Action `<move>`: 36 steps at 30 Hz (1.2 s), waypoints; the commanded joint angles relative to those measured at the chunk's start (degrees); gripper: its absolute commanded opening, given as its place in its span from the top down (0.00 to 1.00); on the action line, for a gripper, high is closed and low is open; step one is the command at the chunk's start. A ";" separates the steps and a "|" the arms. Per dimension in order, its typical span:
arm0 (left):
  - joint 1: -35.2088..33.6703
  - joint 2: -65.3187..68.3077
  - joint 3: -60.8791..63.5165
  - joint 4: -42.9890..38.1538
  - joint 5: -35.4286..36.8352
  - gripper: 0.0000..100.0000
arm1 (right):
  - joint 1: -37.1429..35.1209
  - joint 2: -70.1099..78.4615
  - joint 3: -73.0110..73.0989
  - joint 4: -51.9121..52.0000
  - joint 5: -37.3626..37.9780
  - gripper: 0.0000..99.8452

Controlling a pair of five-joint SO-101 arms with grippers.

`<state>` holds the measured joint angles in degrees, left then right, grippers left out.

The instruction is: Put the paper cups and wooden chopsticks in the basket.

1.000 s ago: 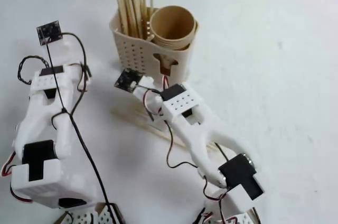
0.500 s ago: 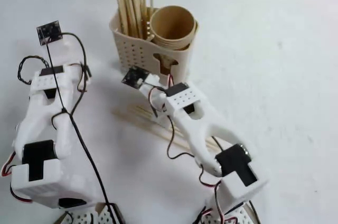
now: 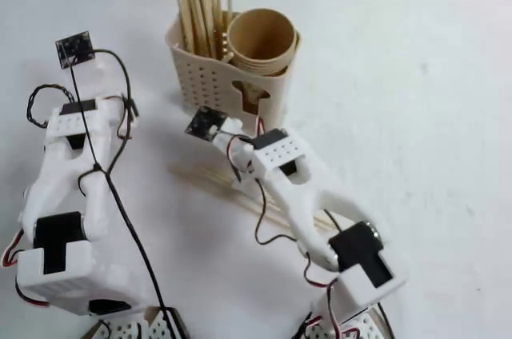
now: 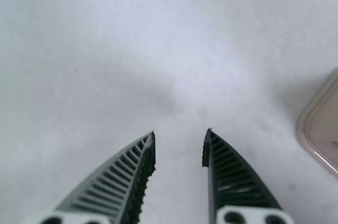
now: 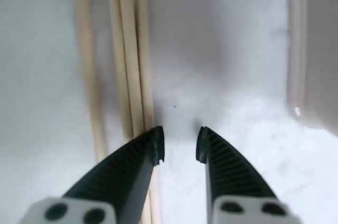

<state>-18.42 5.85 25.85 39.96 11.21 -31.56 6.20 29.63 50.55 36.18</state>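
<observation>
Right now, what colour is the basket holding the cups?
The basket is cream-white, clearest in the high view.

The jaws are slightly parted beside wooden chopsticks [image 5: 129, 49] on the table [image 5: 227, 49]; probably the basket [image 5: 317, 49] nearby.

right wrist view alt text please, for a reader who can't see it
The right gripper, open and empty, hangs over a white table beside several wooden chopsticks lying side by side. The basket's pale wall stands close by.
</observation>
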 commanded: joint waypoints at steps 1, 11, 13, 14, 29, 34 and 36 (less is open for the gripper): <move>-0.22 -1.63 -0.79 -1.67 -0.79 0.83 | -2.68 -5.41 4.13 -3.82 0.79 0.88; -0.22 -1.63 -0.79 -1.49 -0.79 0.83 | -3.65 -6.37 5.10 -4.62 0.79 0.88; -0.22 -1.63 -0.79 -1.58 -0.79 0.83 | -3.82 -6.64 5.27 -4.62 0.79 0.88; -0.22 -1.63 -0.79 -1.67 -0.79 0.83 | -3.82 -6.90 5.54 -4.62 0.79 0.88; -0.22 -1.63 -0.79 -1.76 -0.79 0.83 | -6.46 -14.90 14.51 -11.82 0.79 0.88; -0.22 -1.63 -0.79 -1.67 -0.79 0.83 | -6.81 -10.68 13.19 -12.09 2.73 0.88; -0.22 -1.63 -0.79 -1.58 -0.79 0.83 | -6.37 -8.75 11.87 -11.91 3.08 0.88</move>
<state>-18.42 5.85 25.85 39.96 11.21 -37.80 -4.44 44.40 39.12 37.67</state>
